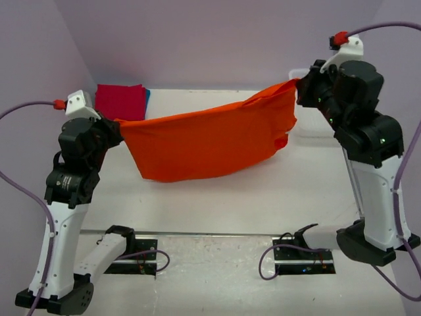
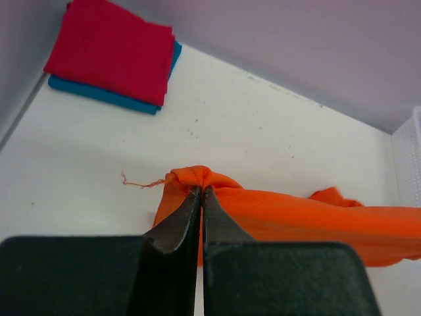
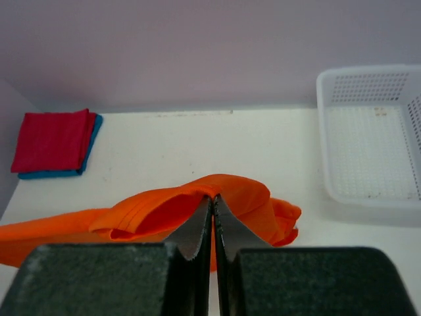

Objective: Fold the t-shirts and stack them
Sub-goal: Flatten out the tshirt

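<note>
The orange t-shirt hangs stretched in the air between my two grippers, sagging in the middle above the table. My left gripper is shut on its left edge; in the left wrist view the cloth bunches at the tips. My right gripper is shut on its right edge, held higher; in the right wrist view the cloth folds over the tips. The crimson t-shirt lies folded on the folded blue t-shirt at the back left corner.
A white mesh basket stands at the back right of the table, mostly hidden behind my right arm in the top view. A loose orange thread hangs from the cloth by my left gripper. Purple walls close the back and sides.
</note>
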### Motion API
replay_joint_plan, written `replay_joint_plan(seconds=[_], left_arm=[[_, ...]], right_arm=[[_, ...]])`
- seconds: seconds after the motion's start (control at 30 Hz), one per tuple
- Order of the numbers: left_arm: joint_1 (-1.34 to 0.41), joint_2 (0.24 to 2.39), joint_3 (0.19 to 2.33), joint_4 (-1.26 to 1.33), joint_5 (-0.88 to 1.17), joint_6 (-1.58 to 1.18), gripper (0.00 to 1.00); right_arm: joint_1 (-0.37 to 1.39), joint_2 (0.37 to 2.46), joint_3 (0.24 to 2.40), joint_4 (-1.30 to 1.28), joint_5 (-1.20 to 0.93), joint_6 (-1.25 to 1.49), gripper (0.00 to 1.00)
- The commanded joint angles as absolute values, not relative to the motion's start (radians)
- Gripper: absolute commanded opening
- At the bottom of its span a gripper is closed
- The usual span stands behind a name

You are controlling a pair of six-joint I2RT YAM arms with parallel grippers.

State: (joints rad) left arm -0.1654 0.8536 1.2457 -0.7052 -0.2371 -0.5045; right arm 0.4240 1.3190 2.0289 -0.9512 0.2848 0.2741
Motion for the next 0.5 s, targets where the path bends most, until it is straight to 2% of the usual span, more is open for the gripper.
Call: replay_joint_plan(seconds=[0.0, 0.17, 0.33, 0.47], left_arm=[[-0.169, 0.812, 1.374, -0.687, -0.203, -0.410, 0.00], [-0.169, 0.807, 1.584, -0.718, -0.144, -0.339, 0.00], [-0.169, 0.813, 1.733, -0.707, -0.023, -0.322, 0.00], [-0.169, 0.844, 1.796, -0.687, 0.092, -0.334, 0.00]], right_arm=[[0.419, 1.285, 2.187, -1.017, 0.330, 0.192, 0.00], [0.420, 1.255, 2.394, -1.068, 0.256, 0.149, 0.00], [0.420, 1.148, 2.339, -1.005, 0.091, 0.129, 0.00], [0.419, 1.109, 2.388, -1.012, 0.006, 0.110, 0.00]])
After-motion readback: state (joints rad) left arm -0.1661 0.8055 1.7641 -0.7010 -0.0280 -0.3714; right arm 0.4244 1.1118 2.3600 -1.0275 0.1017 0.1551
